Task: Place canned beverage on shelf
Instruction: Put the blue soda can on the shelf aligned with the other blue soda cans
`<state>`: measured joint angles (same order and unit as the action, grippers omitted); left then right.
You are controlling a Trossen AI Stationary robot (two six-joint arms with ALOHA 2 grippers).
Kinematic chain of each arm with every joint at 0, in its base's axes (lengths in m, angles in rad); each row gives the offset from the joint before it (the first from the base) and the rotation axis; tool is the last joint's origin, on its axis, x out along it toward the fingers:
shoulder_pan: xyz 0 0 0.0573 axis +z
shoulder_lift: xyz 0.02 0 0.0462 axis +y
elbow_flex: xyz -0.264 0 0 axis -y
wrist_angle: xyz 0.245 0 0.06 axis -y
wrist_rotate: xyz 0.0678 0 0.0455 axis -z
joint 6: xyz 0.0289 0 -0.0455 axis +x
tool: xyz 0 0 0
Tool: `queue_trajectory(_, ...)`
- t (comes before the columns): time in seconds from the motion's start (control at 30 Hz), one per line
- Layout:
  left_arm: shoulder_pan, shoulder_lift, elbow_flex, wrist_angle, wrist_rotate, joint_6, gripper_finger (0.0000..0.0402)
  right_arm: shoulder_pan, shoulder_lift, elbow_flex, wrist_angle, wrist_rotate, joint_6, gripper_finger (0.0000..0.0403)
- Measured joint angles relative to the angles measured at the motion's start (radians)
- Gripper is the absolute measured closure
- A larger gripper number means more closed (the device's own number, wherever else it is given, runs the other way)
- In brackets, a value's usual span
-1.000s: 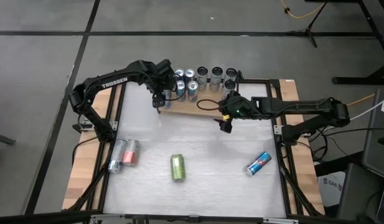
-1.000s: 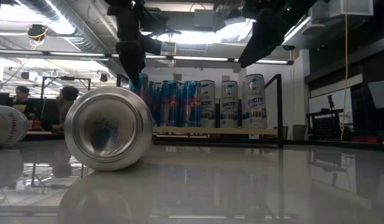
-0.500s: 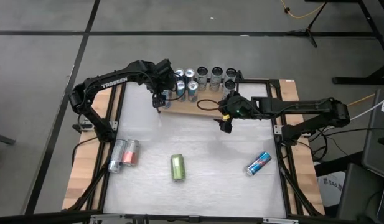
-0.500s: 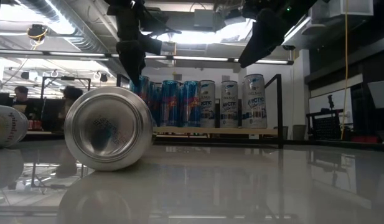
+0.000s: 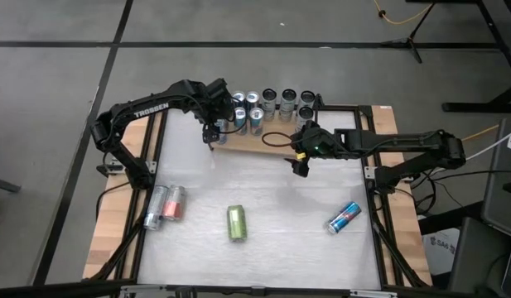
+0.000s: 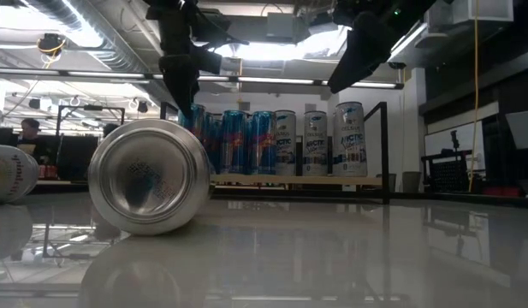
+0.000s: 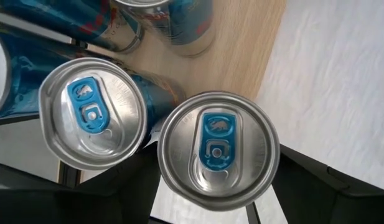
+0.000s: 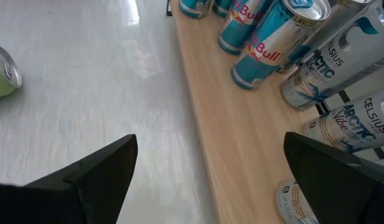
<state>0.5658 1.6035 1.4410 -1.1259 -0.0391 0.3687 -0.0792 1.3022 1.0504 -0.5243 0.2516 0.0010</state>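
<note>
The left gripper (image 5: 212, 137) has just eased its fingers apart around the blue can (image 7: 218, 148) on the shelf (image 5: 263, 144), so this placement looks done, while the right gripper (image 5: 300, 164) hangs wide open nearby.

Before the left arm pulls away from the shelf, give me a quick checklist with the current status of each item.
1. Blue can upright between the left gripper fingers: ok.
2. Can resting on the shelf board: cannot tell; base hidden.
3. Fingers clear of the can's sides: cannot tell.
4. Neighbouring blue can upright, close beside: ok.
5. Right gripper open, empty, over the table in front of the shelf: ok.
6. Green can lying on the table, still to place: ok.
</note>
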Motion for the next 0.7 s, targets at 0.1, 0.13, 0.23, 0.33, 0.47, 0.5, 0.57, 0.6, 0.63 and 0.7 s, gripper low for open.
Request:
queue_trajectory(0.1, -0.006, 0.000, 0.000, -0.005, -0.004, -0.004, 0.0131, 0.000, 0.000, 0.000, 0.000, 0.000, 0.000, 0.0010)
queue_trajectory(0.13, -0.007, 0.000, 0.000, -0.009, -0.004, -0.004, 0.0131, 0.000, 0.000, 0.000, 0.000, 0.000, 0.000, 0.0010)
queue_trajectory(0.23, -0.016, -0.002, 0.000, -0.013, -0.004, -0.004, 0.0131, 0.000, 0.000, 0.000, 0.000, 0.000, 0.000, 0.0010)
queue_trajectory(0.33, -0.029, -0.002, 0.000, -0.013, -0.004, -0.004, 0.0131, 0.000, 0.000, 0.000, 0.000, 0.001, 0.000, 0.0010)
queue_trajectory(0.47, -0.040, -0.002, 0.000, -0.014, -0.005, -0.003, 0.0131, 0.000, 0.000, 0.000, 0.000, 0.001, 0.000, 0.0010)
queue_trajectory(0.5, -0.040, -0.002, 0.000, -0.014, -0.004, -0.003, 0.0131, 0.000, 0.000, 0.000, 0.000, 0.001, 0.000, 0.0010)
queue_trajectory(0.57, -0.040, -0.002, 0.000, -0.014, -0.005, -0.013, 0.0131, 0.000, 0.000, 0.000, 0.000, 0.001, 0.000, 0.0010)
queue_trajectory(0.6, -0.039, -0.002, 0.000, -0.013, -0.009, -0.024, 0.0131, 0.000, 0.000, 0.000, 0.000, 0.001, 0.000, 0.0010)
queue_trajectory(0.63, -0.038, -0.002, 0.000, -0.013, -0.017, -0.026, 0.0131, 0.000, 0.000, 0.000, 0.000, 0.001, 0.000, 0.0010)
queue_trajectory(0.7, -0.039, -0.002, 0.000, -0.013, -0.047, -0.026, 0.0131, 0.000, 0.000, 0.000, 0.000, 0.001, 0.000, 0.0010)
